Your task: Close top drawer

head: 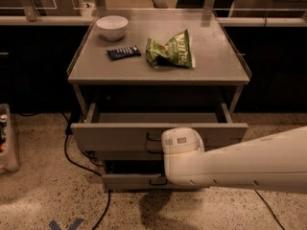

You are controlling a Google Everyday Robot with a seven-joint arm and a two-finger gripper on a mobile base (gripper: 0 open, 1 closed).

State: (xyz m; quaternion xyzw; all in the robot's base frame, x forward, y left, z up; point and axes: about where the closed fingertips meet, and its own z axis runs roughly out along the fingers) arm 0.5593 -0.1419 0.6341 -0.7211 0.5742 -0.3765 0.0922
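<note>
Camera view: jaws at top drawer [120,137]

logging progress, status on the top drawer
Gripper hidden behind arm's white end, at the top drawer front. Drawer open, not yet closed. Nothing seen blocking it.

Cream-white arm [240,164], thick smooth tube, rounded end cap [182,150] (two small grey labels [175,141] on top), gripper hidden behind it.
</note>
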